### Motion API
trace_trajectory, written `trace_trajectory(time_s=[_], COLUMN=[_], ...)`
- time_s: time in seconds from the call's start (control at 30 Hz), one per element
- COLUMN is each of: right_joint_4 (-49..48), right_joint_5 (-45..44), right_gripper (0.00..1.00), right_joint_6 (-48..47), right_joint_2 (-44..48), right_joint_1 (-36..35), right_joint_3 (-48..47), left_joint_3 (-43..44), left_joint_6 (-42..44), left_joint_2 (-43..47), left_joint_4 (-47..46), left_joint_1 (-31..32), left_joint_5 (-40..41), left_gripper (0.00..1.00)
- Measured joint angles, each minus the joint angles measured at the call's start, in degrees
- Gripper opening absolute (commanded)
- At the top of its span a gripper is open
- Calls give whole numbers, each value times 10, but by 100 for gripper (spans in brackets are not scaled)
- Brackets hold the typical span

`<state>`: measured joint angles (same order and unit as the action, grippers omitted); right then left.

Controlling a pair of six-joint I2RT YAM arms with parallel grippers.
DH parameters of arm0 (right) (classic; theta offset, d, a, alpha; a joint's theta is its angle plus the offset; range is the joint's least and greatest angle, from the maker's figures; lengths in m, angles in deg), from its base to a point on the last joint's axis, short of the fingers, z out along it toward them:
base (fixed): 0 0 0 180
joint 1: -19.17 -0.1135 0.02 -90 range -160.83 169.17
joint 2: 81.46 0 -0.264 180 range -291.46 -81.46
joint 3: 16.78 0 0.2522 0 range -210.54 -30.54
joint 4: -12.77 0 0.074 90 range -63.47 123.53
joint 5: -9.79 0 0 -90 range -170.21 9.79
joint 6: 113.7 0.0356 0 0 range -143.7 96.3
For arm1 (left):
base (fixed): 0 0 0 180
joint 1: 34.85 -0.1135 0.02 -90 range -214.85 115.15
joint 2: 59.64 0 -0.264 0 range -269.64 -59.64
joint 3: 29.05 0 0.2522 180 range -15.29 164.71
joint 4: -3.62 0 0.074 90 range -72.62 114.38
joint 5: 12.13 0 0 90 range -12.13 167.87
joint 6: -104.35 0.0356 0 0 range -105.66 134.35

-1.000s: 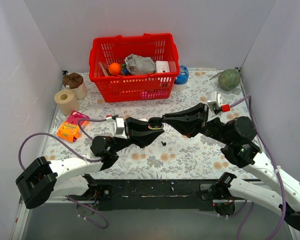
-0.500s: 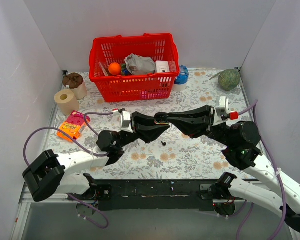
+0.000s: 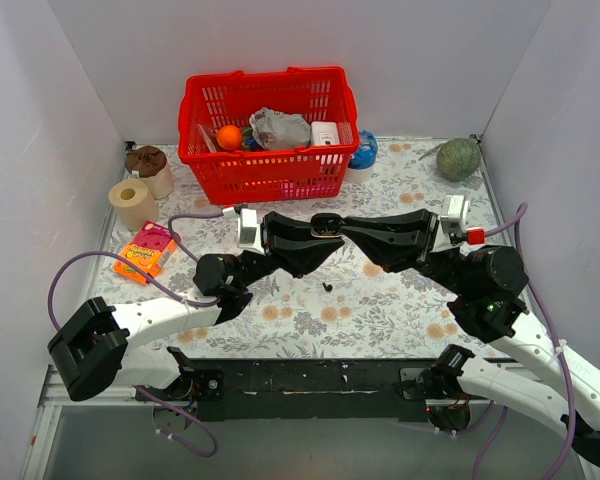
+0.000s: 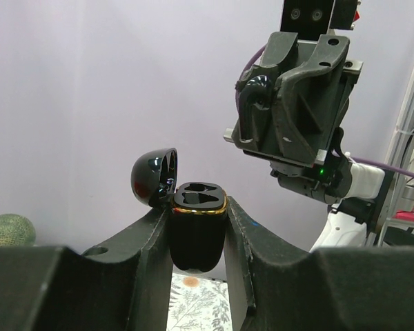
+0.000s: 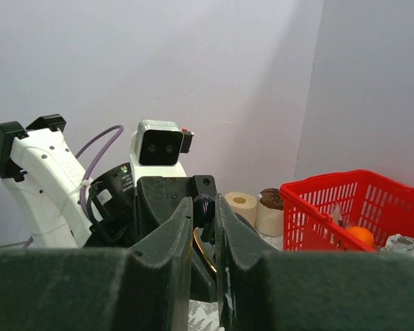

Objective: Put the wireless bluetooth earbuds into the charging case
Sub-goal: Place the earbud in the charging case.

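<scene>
Case (image 4: 196,238) sits upright between the fingers of my left gripper (image 4: 196,212), which is clamped tight on its body, with the lid (image 4: 154,178) swung open to one side and the gold-rimmed wells facing up. Both arms are lifted off the table (image 3: 380,312) and meet tip to tip over its middle, just in front of the basket. My right gripper (image 5: 204,207) is nearly closed, its fingers pinched on a glossy black earbud (image 4: 254,93). From the left wrist view it hangs above and to the right of the open case, near it but not touching. The gap between earbud and case is open air in that view. On the floral table below the two tips I see a tiny black thing, which I take for the second earbud (image 3: 327,287), lying alone. Behind the grippers stands a red basket (image 3: 268,175) holding an orange (image 3: 229,137), a grey crumpled thing (image 3: 280,128) and a white box (image 3: 325,133). A blue object (image 3: 364,150) rests just beside its right end. Off to the left are a paper roll (image 3: 132,203), a second roll with a brown top (image 3: 150,168) and an orange packet (image 3: 145,252). A green ball (image 3: 458,158) lies in the far right corner. Purple cables (image 3: 80,275) loop along the arms, well apart from the grippers' tips.
</scene>
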<state>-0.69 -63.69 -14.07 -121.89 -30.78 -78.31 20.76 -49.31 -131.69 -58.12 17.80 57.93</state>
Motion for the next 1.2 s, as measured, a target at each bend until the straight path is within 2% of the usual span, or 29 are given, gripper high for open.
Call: trace_trajectory(time_s=[0.47, 1.2], right_joint_4=[-13, -18], right_joint_5=[-43, -55], right_gripper=[1, 1], right_joint_6=[-15, -23], right_joint_2=[-3, -4], right_joint_1=[0, 0], right_joint_3=[18, 41], left_joint_3=[10, 15], left_joint_6=[-58, -73], left_joint_2=[-8, -8], left_joint_4=[0, 1], left_joint_1=[0, 0], left_joint_5=[9, 7], left_gripper=[0, 0])
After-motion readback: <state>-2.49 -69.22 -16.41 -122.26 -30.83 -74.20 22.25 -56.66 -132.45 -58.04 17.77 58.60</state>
